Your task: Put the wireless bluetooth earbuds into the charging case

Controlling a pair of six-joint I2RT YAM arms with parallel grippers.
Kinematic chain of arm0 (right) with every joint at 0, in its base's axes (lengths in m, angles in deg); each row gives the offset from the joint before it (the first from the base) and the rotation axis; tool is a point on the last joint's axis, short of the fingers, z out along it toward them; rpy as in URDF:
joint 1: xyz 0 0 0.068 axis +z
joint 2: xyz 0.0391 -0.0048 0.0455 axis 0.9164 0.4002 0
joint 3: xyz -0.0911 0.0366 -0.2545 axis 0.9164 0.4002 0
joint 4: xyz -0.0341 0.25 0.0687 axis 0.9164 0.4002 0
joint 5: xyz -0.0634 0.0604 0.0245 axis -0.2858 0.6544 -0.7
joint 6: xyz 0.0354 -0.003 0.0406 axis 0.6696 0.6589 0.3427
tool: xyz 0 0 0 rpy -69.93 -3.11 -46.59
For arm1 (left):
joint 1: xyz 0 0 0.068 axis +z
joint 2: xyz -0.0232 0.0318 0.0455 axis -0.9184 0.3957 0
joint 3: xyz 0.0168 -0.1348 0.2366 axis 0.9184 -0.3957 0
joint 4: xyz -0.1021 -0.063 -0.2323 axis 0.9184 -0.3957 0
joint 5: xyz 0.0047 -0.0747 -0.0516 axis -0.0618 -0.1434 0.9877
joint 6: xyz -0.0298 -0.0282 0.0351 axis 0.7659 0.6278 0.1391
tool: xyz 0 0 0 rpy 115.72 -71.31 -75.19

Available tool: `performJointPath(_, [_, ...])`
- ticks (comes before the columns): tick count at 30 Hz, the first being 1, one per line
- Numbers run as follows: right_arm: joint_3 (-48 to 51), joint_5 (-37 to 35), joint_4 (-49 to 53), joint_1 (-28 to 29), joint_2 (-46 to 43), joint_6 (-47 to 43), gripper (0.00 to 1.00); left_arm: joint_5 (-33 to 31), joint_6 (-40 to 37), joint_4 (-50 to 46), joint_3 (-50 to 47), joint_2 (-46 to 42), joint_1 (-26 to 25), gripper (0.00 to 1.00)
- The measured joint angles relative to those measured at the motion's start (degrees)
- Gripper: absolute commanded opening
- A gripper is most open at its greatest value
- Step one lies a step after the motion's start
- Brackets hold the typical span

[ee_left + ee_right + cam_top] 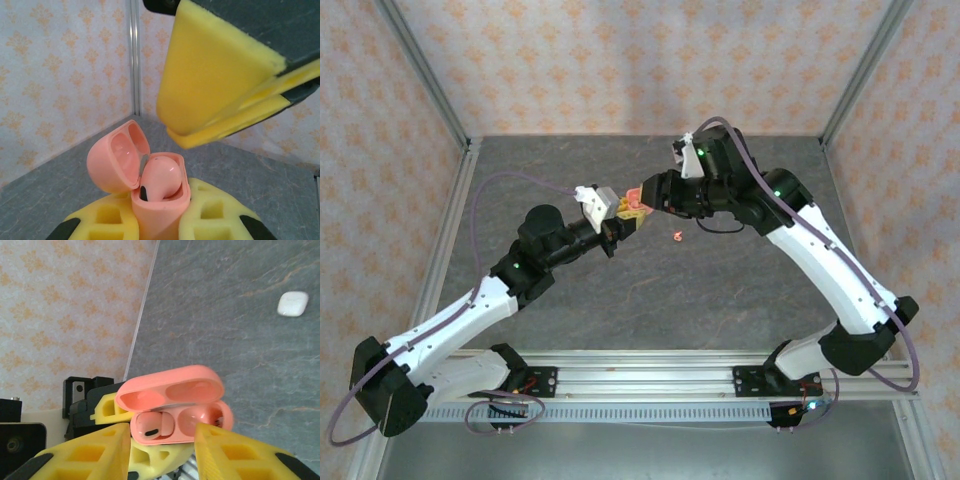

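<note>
The left gripper (617, 218) is clamped on the coral-pink charging case (175, 405) and holds it off the table (720, 290), lid open. One pink earbud (161, 177) sits in its socket. The socket beside it (200, 420) is empty. The right gripper (162, 450) hangs close to the case, its fingers parted with nothing between them. I'd say the second bud is the step in hand. A loose coral earbud (677, 237) lies on the table just near-right of the case. The right arm would have to drop, pinch it cleanly and bring it stem-first to the empty socket.
</note>
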Motion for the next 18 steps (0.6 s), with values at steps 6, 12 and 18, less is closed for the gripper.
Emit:
performJointPath(6, [0.0,-4.7,0.2,-0.7,-4.2,-1.8,0.41,-0.2,0.0,-0.3,-0.4,-1.1,0.0,0.0])
performJointPath(12, [2.7,-6.8,0.1,-6.3,-8.4,-3.4,0.42,-1.1,0.0,-1.7,-2.2,-3.0,0.0,0.0])
performJointPath(18, [10.4,-7.0,-0.2,-13.0,-5.8,-5.9,0.42,-1.6,0.0,-5.2,-3.0,-5.0,0.0,0.0])
